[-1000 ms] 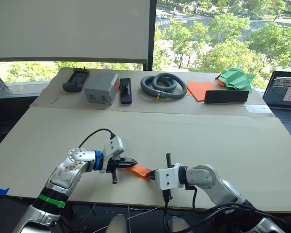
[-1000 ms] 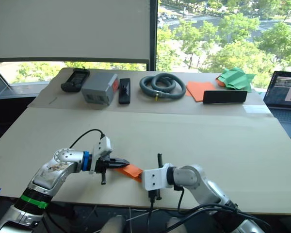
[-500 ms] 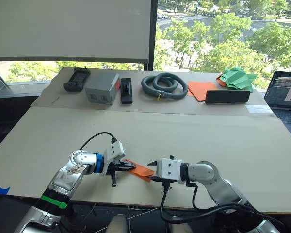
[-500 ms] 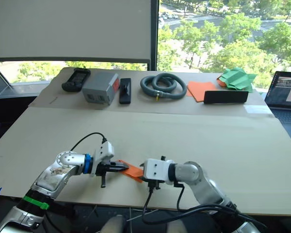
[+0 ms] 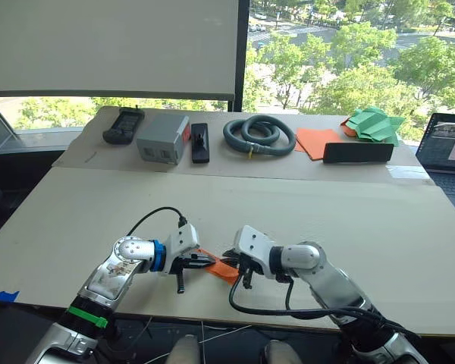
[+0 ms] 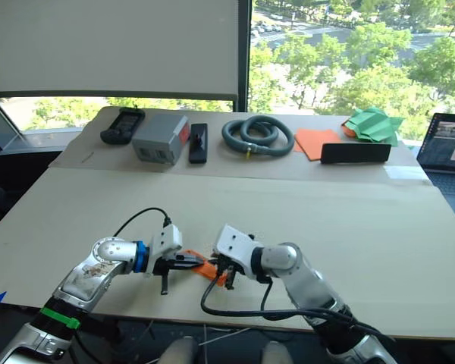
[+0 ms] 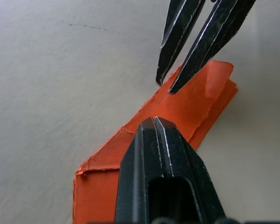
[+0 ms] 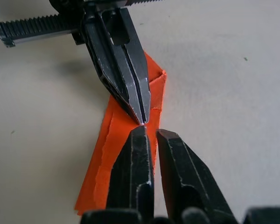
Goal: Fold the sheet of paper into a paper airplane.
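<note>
- No text, label, brand, number or sign can be read on anything.
- The laptop (image 5: 449, 148) screen at the far right of the desk is too small to read.

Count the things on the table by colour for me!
Orange: 2, the sheet of paper and a flat sheet
Green: 1, folded paper
Grey: 2, box, coiled hose
Black: 3, handset, small device, bar
Total: 8

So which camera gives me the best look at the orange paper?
The left wrist view: the orange paper lies close up, its layered edges plain. The right wrist view shows a narrower strip. In the head views it is a small patch between the grippers.
</note>
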Robot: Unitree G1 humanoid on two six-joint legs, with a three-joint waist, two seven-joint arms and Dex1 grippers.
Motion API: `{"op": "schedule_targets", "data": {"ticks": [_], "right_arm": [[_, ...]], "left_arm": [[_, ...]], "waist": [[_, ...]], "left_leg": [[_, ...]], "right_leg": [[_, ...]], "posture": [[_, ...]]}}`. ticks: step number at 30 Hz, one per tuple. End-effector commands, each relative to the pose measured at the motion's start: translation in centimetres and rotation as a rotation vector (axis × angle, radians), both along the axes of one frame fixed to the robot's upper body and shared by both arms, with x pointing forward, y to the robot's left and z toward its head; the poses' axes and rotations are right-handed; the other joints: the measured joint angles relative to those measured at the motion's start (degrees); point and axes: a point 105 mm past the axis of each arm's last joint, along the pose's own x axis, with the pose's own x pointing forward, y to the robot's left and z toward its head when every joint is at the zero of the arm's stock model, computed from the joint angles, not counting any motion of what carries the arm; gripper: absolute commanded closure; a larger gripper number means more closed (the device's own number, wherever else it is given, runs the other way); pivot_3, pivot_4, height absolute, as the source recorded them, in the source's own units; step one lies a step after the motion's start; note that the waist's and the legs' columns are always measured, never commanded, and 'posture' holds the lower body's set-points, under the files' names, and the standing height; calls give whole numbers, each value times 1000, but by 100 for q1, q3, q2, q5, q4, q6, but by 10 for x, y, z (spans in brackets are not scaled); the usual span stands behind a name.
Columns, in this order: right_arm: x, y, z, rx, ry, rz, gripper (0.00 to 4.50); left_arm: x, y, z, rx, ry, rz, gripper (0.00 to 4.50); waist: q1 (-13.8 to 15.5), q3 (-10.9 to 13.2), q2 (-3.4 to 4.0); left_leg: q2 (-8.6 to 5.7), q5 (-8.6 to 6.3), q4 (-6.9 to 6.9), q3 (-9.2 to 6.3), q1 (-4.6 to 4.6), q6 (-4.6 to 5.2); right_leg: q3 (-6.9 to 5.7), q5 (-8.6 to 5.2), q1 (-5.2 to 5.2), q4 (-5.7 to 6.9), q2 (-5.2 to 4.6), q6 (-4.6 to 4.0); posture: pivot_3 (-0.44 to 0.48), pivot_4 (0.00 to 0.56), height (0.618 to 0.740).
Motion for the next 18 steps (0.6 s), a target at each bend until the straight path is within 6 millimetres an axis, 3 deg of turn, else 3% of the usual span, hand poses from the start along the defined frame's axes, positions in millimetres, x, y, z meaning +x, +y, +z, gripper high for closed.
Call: {"op": "schedule_targets", "data": {"ticks": [1, 18], "right_arm": [[4, 5, 11, 5, -49, 4, 4466], [-13, -23, -44, -257, 137, -23, 4466]], "left_arm": [[-6, 4, -20, 58, 57, 14, 4500], [-5, 8, -23, 86, 55, 13, 4500]], "waist": [[5, -1, 0], [15, -62, 20]], "left_leg": [[0, 0, 0, 0, 0, 0], [0, -1, 1, 0, 2, -2]], "right_leg": [[0, 0, 0, 0, 0, 0], [0, -2, 2, -2, -1, -1]], "posture": [[0, 150, 711], [0, 150, 711]]}}
